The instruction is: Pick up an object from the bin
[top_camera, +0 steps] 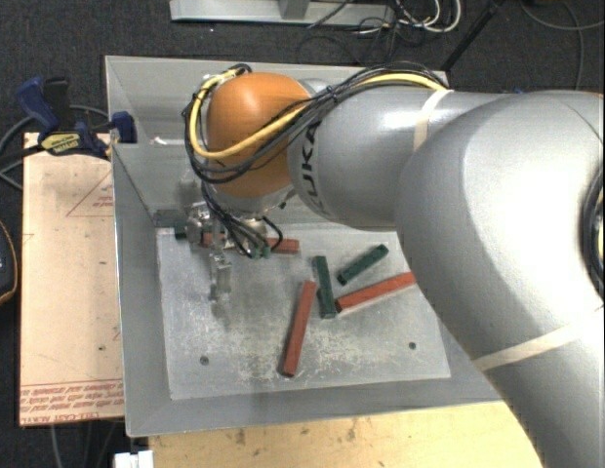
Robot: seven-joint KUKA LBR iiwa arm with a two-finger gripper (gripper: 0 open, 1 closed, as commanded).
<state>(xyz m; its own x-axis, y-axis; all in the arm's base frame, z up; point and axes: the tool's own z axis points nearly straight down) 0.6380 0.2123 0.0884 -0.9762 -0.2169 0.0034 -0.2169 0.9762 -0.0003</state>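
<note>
One grey arm [459, 164] spans bin [137, 261] from right. Dark floor [49, 27] and cables [420, 3] around. Bin bottom scuffed, whitish. Red sticks [298, 328] and green sticks [325, 286] lie right of centre. Gripper [221, 298] at red bar left of centre, fingers [221, 279] pressed together, empty. That bar shows on both sides of it.

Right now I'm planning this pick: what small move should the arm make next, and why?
Probably a short shift toward the view's lower right, to the long red bar. The gripper is at a red bar that it partly hides, while the long one lies in plain view, its lower end free of the green bar.
</note>
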